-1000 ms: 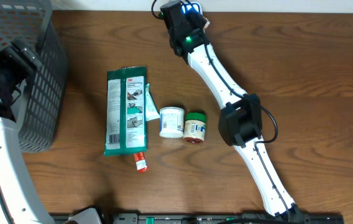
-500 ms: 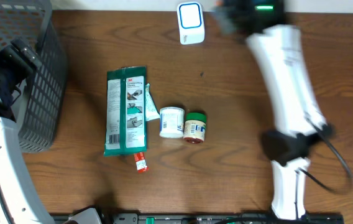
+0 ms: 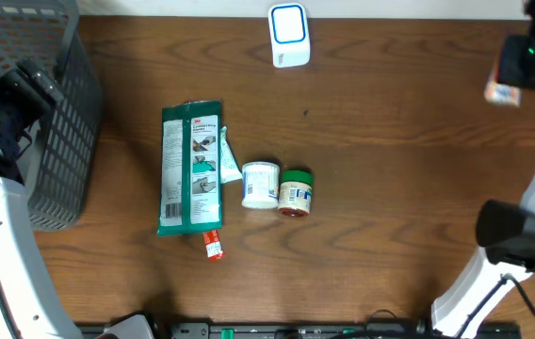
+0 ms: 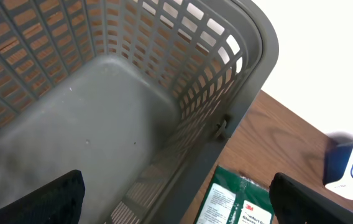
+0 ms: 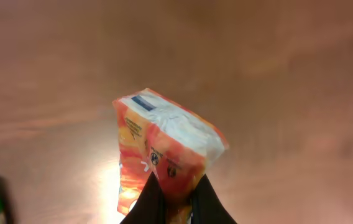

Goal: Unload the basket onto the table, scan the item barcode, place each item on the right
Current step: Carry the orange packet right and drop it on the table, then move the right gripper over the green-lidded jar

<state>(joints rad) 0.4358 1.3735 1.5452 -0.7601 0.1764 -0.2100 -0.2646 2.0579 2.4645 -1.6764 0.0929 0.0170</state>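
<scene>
Our right hand (image 5: 175,190) pinches the orange packet (image 5: 164,146) above the right side of the desk (image 3: 390,141), well apart from the scanner (image 3: 288,35); our left hand (image 4: 176,202) hangs spread over the basket (image 4: 251,68).

Overhead, even and fairly bright light falls on the table (image 3: 390,141), and shadows are short and soft, without hard glare. At 2 o'clock the right arm (image 3: 531,58) looks slightly smeared. The right wrist view is warm. Its wood is out of focus, the orange packet (image 5: 164,155) is sharper, and a pale shine sits at 7 o'clock. In the left wrist view the basket (image 4: 251,62) floor blurs at 8 o'clock, and white washes out at 2 o'clock.
</scene>
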